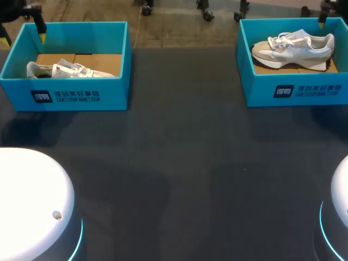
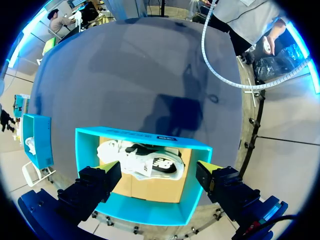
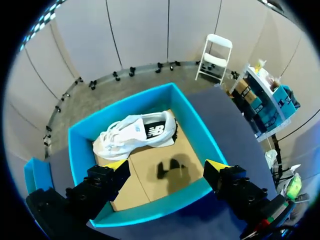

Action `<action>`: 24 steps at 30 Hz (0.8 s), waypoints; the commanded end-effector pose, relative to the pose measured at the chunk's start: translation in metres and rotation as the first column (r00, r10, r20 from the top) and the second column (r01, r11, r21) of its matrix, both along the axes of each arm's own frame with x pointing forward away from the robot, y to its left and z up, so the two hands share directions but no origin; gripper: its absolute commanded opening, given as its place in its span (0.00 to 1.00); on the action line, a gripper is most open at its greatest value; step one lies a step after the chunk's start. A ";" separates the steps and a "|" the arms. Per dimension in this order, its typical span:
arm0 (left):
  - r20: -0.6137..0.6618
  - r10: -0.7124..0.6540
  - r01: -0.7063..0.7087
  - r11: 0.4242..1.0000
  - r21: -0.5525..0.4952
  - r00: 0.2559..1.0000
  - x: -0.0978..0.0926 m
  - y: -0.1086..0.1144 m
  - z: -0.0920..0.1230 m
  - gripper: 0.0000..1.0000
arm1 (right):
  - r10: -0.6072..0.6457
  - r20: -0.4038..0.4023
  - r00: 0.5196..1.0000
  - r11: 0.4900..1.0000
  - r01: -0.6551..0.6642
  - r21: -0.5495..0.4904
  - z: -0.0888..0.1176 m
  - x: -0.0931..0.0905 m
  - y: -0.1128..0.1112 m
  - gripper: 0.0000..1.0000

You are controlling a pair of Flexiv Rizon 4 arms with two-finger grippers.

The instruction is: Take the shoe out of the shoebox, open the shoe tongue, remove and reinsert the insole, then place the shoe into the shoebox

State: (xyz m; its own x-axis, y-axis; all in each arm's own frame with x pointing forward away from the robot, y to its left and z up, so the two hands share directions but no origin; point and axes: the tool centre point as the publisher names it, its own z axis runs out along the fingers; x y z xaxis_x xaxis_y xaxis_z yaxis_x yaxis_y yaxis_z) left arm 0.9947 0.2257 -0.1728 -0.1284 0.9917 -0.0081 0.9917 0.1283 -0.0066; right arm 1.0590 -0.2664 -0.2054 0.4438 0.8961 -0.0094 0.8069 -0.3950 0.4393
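Note:
Two turquoise shoeboxes stand at the far side of the table, the left box (image 1: 81,98) and the right box (image 1: 293,89). Each holds one white sneaker standing on its sole, the left shoe (image 1: 65,69) and the right shoe (image 1: 293,46). My left gripper (image 1: 23,33) hangs open above the left box's far left corner. In its wrist view that gripper (image 2: 159,181) is over the box (image 2: 142,134), with the white and black shoe (image 2: 142,162) below. My right gripper (image 3: 167,176) is open above the right box (image 3: 80,145) and its shoe (image 3: 135,132); one of its fingertips (image 1: 322,23) shows in the head view.
The dark table (image 1: 179,163) stretches between and in front of the boxes. White round arm bases stand at the near left (image 1: 32,206) and near right (image 1: 340,206) corners. The right box (image 2: 39,140) also shows off to the side in the left wrist view.

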 end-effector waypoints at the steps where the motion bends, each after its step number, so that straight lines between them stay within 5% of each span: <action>1: 0.003 0.001 -0.001 1.000 0.002 1.000 -0.002 0.000 0.000 1.00 | 0.017 -0.067 0.998 0.999 -0.014 0.036 -0.008 0.030 -0.006 1.00; 18: 0.003 0.001 -0.001 1.000 0.002 1.000 -0.002 0.000 0.000 1.00 | 0.130 -0.241 0.962 0.991 -0.115 0.075 -0.041 0.079 -0.038 0.96; 24: 0.003 0.001 -0.001 1.000 0.002 1.000 -0.002 0.000 0.000 1.00 | 0.136 -0.299 0.944 0.990 -0.122 0.065 -0.064 0.087 -0.042 0.65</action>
